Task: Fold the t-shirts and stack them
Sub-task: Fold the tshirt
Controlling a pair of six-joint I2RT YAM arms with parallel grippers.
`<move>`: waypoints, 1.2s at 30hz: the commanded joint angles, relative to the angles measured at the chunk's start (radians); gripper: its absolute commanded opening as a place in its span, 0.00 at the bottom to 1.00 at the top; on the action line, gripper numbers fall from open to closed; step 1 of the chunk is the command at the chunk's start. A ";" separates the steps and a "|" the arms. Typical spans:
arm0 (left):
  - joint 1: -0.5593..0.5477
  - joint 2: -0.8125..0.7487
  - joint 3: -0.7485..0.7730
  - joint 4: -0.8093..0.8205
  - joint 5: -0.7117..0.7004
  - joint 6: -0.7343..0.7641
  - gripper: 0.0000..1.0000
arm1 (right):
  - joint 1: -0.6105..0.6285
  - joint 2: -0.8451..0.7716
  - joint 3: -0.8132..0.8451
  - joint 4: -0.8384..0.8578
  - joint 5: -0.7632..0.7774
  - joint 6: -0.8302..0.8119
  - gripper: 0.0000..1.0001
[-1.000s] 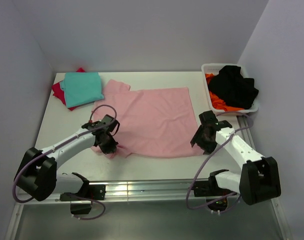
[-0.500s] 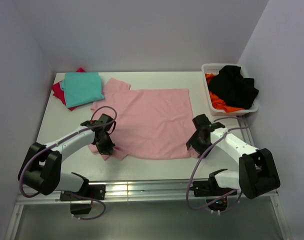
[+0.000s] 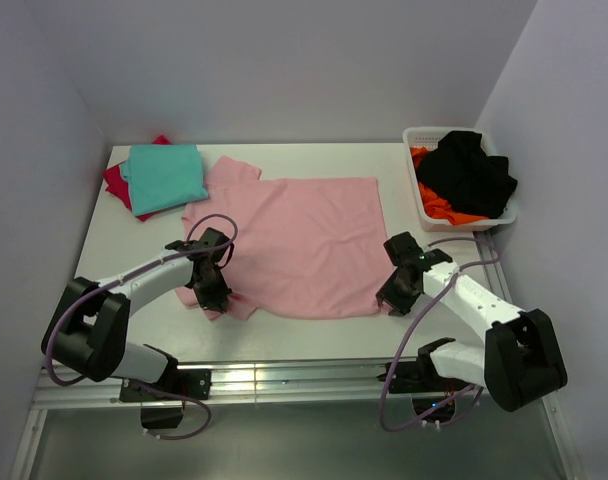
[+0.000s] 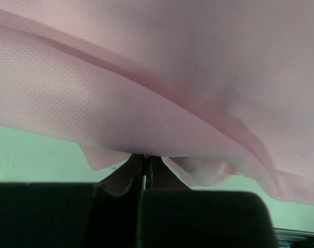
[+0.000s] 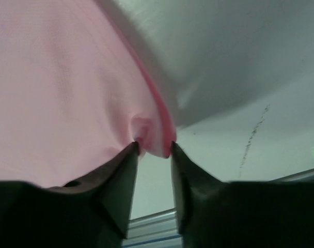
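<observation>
White table (image 3: 134, 265) carries your pink t-shirt (image 3: 304, 235); your left hand (image 3: 216, 298) pinches its lower-left corner, your right hand (image 3: 389, 300) is closing on its lower-right.

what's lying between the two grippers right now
The near hem of the pink t-shirt runs from the left gripper to the right gripper, the left pinching it, the right still closing on it; the top external view shows this.

Soft, even overhead light, faint shadows on the white table (image 3: 314, 338), glare along the metal rail (image 3: 234, 378), wrist views dim, pink t-shirt (image 4: 208, 62) blurred up close.
</observation>
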 commanded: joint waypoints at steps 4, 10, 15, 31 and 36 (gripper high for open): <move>0.002 -0.006 0.038 0.007 0.004 0.011 0.00 | 0.007 -0.023 -0.035 -0.027 0.036 -0.002 0.14; 0.004 -0.007 0.023 0.005 0.013 0.001 0.00 | 0.007 -0.010 -0.060 -0.015 0.030 -0.018 0.00; 0.004 -0.049 0.060 -0.076 0.005 -0.003 0.00 | 0.007 -0.053 -0.025 -0.065 0.052 -0.043 0.00; 0.036 -0.063 0.388 -0.302 0.042 0.003 0.00 | -0.079 -0.030 0.342 -0.268 0.101 -0.175 0.00; 0.088 0.005 0.474 -0.319 0.047 0.055 0.00 | -0.111 0.050 0.422 -0.248 0.109 -0.232 0.00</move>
